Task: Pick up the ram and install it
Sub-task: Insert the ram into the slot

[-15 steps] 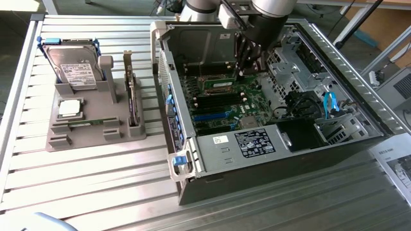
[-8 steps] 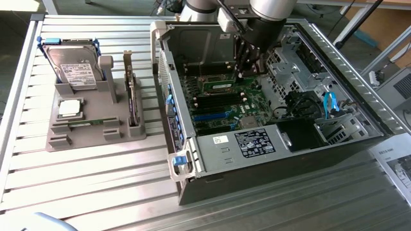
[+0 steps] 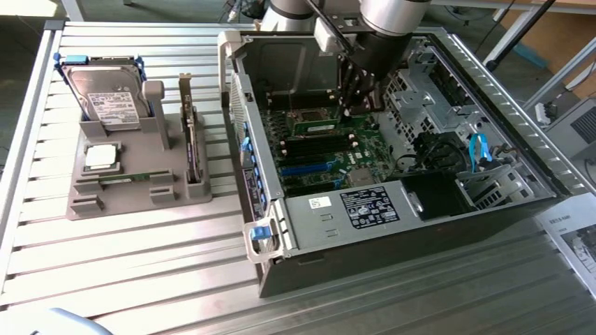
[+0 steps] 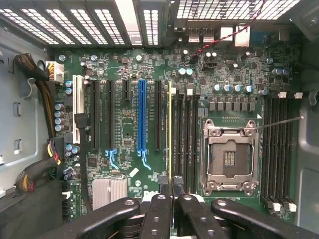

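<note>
- While the gripper (image 4: 171,185) is pinching almost fully shut on the ram (image 4: 170,129), the stick is hanging edge-on above the motherboard (image 4: 129,149), near the CPU socket (image 4: 229,154).
- From the exterior view, it is sitting inside the open case (image 3: 484,202), at about eleven o'clock from the labelled power supply (image 3: 368,206).
- It is probably handling as light, thin and stiff yet fragile, so gripping the bare board edges, clear of chips and contacts, is looking safest.

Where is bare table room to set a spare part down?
Bare slatted table lies nearer the camera than the grey fixture, at the exterior view's left of the computer case. Crowded inside the case, around the gripper.
</note>
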Controlling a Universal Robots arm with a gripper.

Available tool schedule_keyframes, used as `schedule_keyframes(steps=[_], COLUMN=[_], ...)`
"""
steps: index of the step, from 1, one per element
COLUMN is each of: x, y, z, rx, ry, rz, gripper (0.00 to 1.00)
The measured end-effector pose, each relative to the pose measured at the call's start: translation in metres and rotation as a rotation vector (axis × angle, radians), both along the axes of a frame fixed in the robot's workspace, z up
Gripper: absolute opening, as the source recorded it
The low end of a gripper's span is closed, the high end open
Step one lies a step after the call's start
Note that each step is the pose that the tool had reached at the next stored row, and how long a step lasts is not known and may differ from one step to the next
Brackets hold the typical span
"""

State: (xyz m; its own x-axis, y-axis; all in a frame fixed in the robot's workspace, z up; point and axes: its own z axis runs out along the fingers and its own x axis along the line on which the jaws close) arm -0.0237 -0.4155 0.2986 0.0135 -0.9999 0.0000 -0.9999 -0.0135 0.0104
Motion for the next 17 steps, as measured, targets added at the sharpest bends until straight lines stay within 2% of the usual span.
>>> schedule_keyframes(steps=[17], x=[0.000], y=[0.0000], z=[-0.0202], rx=[0.0000], ry=[0.0000], rz=[0.000], gripper=[0.12])
